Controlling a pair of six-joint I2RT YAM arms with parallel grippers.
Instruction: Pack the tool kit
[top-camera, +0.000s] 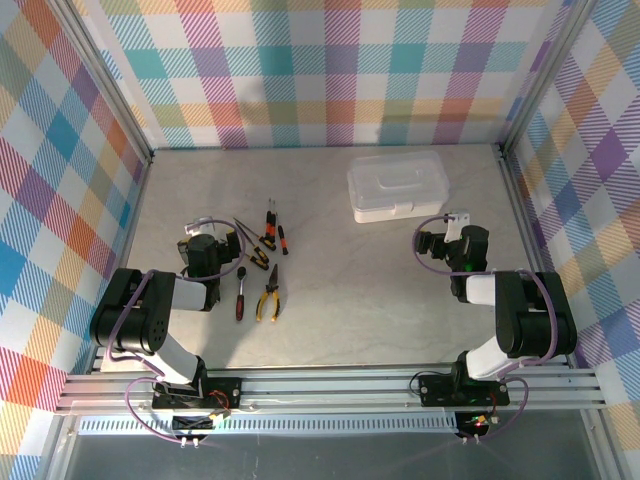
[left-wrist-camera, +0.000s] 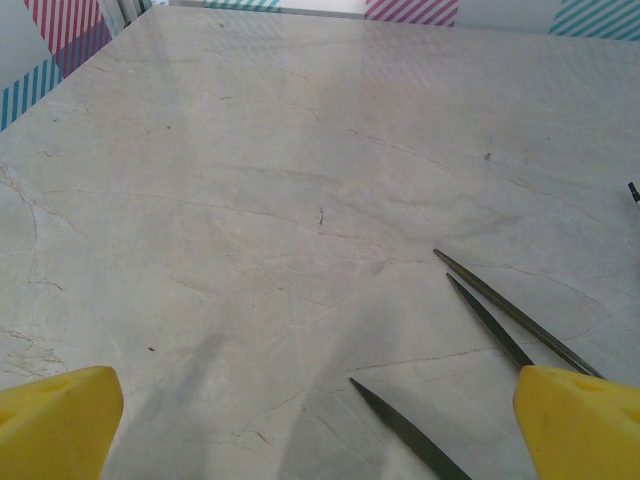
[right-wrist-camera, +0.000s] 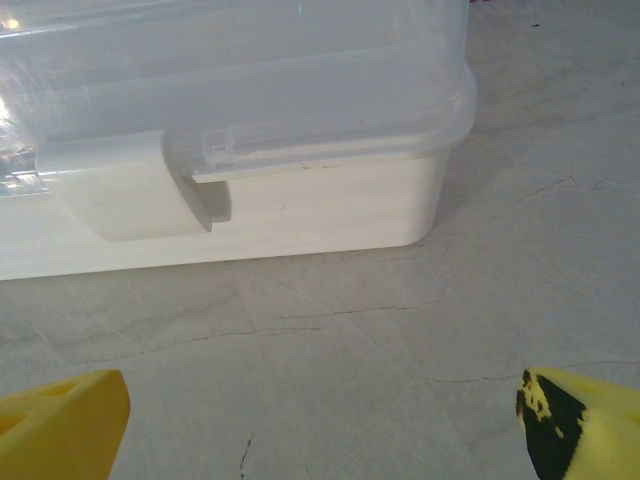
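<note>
Closed translucent white case (top-camera: 395, 187) on far right part of marbled grey surface (top-camera: 340, 290), lid (right-wrist-camera: 230, 70) down, front latch (right-wrist-camera: 130, 185) seen up close in right wrist view. Nothing resting on top of it.

Loose tools grouped left of centre, well apart from case:
- three red-and-black screwdrivers (top-camera: 274, 230), side by side, roughly upright in overhead view
- long-nose pliers (top-camera: 255, 248) with yellow-and-black handles, angled, slim jaws pointing far-left
- yellow-handled pliers (top-camera: 267, 298), nearest the arm bases
- dark-red-handled driver (top-camera: 241, 298), just beside yellow pliers on their left

Left gripper (top-camera: 200, 240) just left of tool group, low over surface. Yellow fingers (left-wrist-camera: 60, 420) spread wide apart, holding nothing. Pointed metal tips (left-wrist-camera: 497, 305) lying on surface just ahead of right-hand finger, not touching it.

Right gripper (top-camera: 432, 240) near front right corner of case, facing it. Fingers (right-wrist-camera: 65, 420) likewise spread wide, bare surface between them, case wall ahead but not in contact. Black scuffing on right-hand fingertip.

Checked walls (top-camera: 320, 70) around three sides.
</note>
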